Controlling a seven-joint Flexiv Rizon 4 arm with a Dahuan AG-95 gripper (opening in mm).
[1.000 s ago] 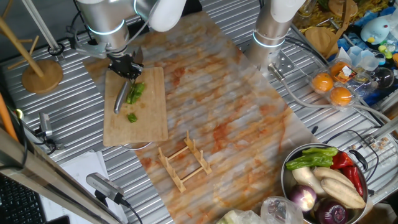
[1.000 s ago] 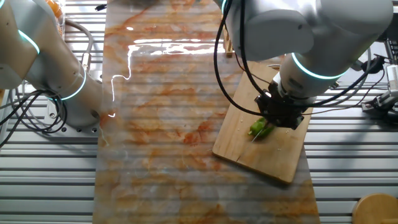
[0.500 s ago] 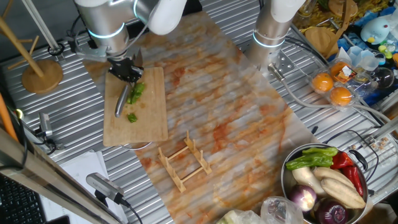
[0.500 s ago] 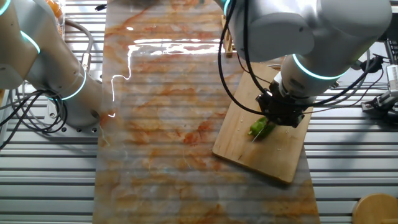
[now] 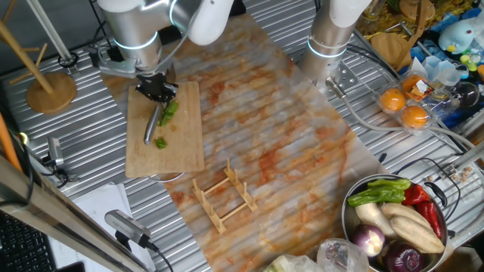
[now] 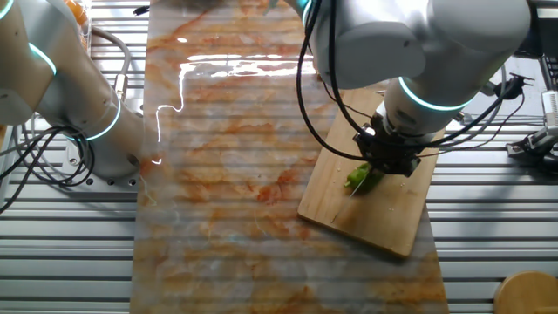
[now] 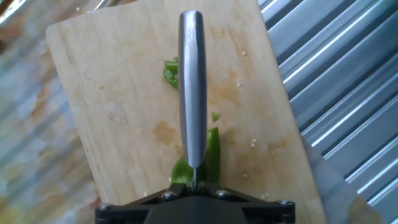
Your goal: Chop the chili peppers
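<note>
The bright green chili pepper lies on a wooden cutting board at the table's left. A small cut chunk lies apart from it, nearer the board's middle. My gripper is shut on a steel knife, blade pointing down over the pepper. In the hand view the knife runs up the middle, with the main pepper piece under it near my gripper and the chunk beyond. In the other fixed view the gripper stands over the pepper.
A wooden rack stands below the board. A steel bowl of mixed vegetables sits at the front right. A second robot arm's base stands at the back. A round wooden stand is at the far left.
My gripper and the knife have shifted slightly down and right along the pepper across the frames. The pepper pieces have stayed in place.
</note>
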